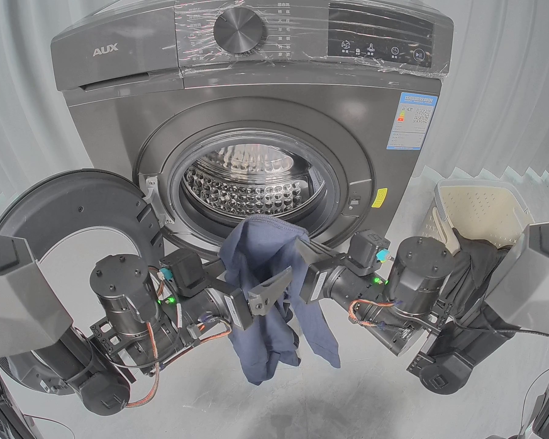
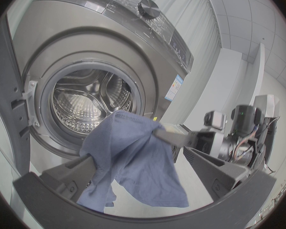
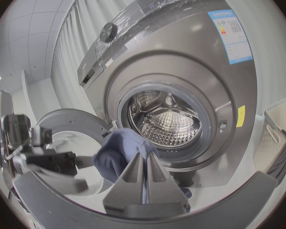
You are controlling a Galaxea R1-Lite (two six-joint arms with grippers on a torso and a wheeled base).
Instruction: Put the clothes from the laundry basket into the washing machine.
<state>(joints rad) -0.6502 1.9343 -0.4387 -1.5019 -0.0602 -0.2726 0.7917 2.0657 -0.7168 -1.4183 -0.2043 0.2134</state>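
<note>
One blue garment (image 1: 263, 242), right jaws clamped on it, left jaws wide, basket (image 1: 482, 211) part-hidden

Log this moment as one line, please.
right gripper: shut on blue garment | left gripper: open, garment draped over finger | washing machine door: open | laundry basket: dark clothes inside

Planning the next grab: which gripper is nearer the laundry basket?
Right. The right gripper pinches the blue garment on the side toward the basket; the left gripper sits farther off, toward the open door.
</note>
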